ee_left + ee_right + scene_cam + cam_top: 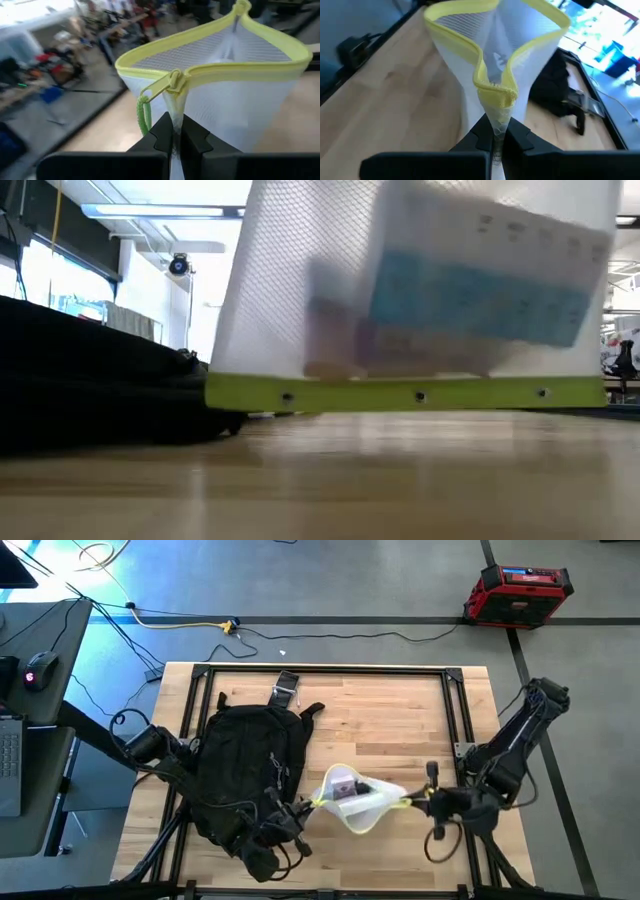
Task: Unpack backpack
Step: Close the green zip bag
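The black backpack [245,775] lies flat on the left half of the wooden table, also seen as a dark mass in the low view [90,390]. To its right hangs a translucent mesh pouch [355,798] with neon-yellow trim, its zipped mouth spread open between my two grippers. Inside it are a box with a blue label [480,290] and something pinkish. My left gripper [308,806] is shut on the pouch's end nearest the backpack. My right gripper [412,802] is shut on the opposite end. My left gripper pinches the pouch's end seam [175,107] between its two fingers [165,135], just below the yellow zipper slider [172,82]. It comes about level from the table's left. The pouch's yellow bottom edge [400,392] shows just above the table. My right gripper pinches the pouch's other end [496,112] between its two fingers [512,135], right below where the yellow zipper trim closes [495,95]. It comes from the table's right, slanting a little downward. The mesh spreads away from the fingers into the open mouth.
Black frame rails [320,670] run around the tabletop. Bare wood lies at the far right of the table [400,710]. On the floor beyond are a red case [518,592] and a yellow cable [185,623]. A desk with a mouse [40,668] stands at the left.
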Action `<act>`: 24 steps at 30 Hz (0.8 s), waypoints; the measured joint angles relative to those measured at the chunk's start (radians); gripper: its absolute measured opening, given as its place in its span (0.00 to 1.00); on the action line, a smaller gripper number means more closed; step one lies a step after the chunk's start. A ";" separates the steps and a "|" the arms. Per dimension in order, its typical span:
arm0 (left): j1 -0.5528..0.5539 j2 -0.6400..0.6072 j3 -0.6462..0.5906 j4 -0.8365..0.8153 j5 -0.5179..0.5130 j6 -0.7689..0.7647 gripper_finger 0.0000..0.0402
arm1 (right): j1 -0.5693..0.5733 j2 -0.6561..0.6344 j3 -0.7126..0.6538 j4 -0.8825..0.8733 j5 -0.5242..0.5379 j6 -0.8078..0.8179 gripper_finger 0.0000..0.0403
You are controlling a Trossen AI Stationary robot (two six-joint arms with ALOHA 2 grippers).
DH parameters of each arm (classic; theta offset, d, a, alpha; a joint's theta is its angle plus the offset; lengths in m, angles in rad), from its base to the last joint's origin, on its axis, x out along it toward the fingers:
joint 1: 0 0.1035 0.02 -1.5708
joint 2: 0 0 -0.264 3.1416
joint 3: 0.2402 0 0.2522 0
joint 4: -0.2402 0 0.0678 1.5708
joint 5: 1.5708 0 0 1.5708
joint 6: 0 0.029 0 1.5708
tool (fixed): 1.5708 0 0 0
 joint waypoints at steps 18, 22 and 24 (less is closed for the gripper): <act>0.103 0.047 0.000 -0.012 0.382 -0.194 0.39 | 0.045 0.148 -0.004 -0.020 -0.004 0.101 0.00; 0.137 0.047 -0.014 0.008 0.446 -0.272 0.39 | 0.046 0.148 -0.004 -0.020 -0.004 0.108 0.00; 0.152 0.048 -0.021 0.013 0.466 -0.305 0.39 | 0.046 0.148 -0.004 -0.020 -0.004 0.109 0.00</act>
